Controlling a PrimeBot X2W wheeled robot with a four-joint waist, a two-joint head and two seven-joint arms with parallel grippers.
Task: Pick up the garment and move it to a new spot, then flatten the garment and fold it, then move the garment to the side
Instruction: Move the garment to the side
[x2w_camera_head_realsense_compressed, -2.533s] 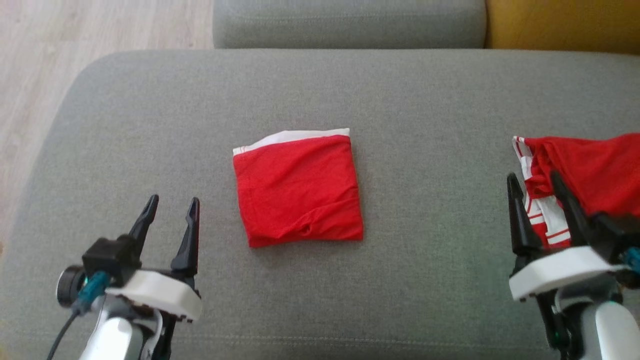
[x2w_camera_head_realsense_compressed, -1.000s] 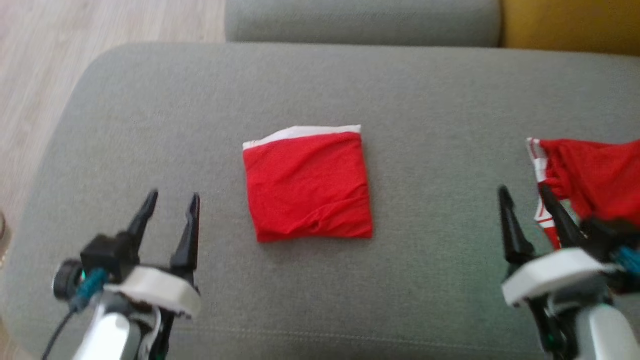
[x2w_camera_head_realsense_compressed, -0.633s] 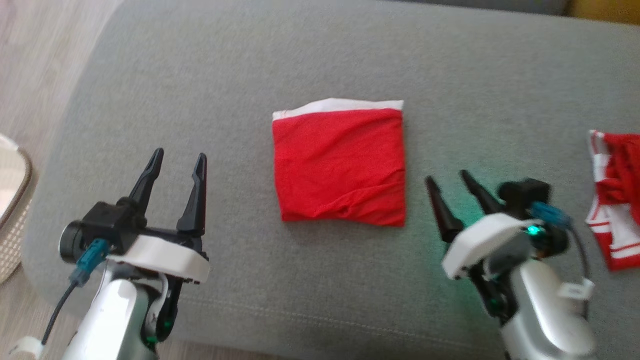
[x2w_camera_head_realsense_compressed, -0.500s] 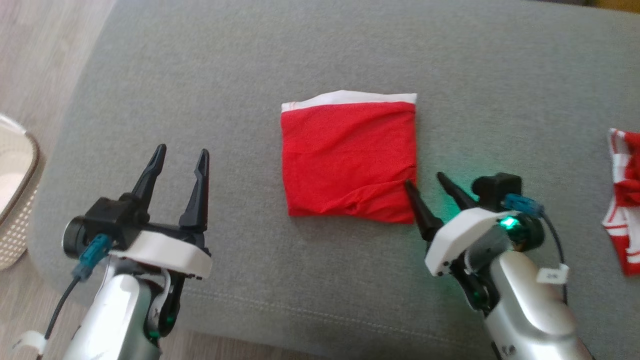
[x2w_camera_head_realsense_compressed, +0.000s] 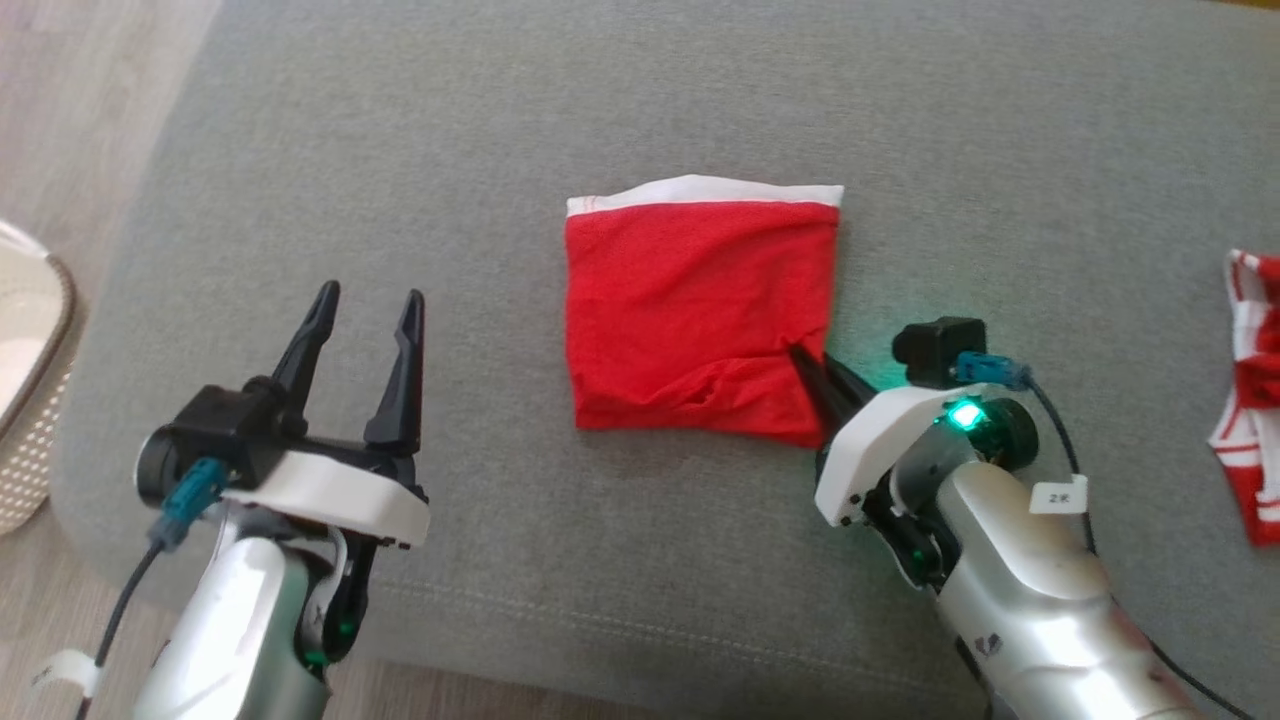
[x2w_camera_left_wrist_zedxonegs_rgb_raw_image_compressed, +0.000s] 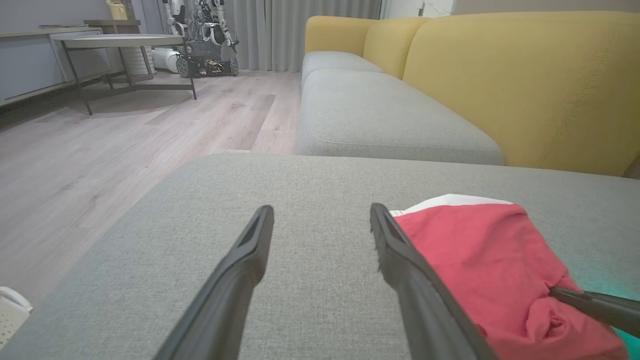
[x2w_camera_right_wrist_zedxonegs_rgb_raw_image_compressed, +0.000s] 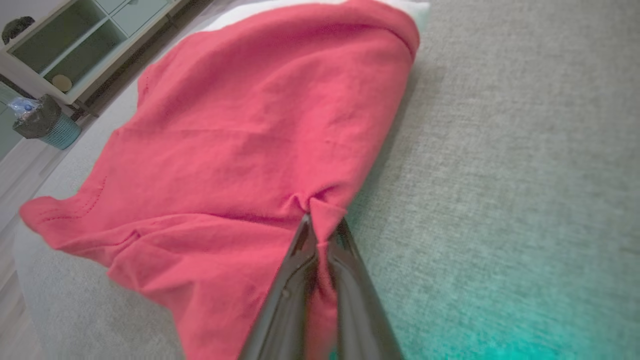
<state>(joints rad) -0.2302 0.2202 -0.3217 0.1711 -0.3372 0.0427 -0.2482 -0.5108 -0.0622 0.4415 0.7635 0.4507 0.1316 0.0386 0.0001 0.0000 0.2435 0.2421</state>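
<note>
cushion (x2w_camera_head_realsense_compressed: 600, 90), garment (x2w_camera_head_realsense_compressed: 690, 300) edge in end effector (x2w_camera_head_realsense_compressed: 806, 360)

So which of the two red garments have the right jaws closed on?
The folded plain red garment with the white top edge, lying centrally, pinched at its right edge. The red-and-white striped garment lies apart, far right.

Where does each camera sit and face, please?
Head view: on the head, facing down at the grey cushion; left hand open, right hand pinching the red garment.
Left wrist view: on the left arm, along its spread fingers toward the yellow backrest.
Right wrist view: on the right arm, along its shut fingers.
Shared: all show the garment.
</note>
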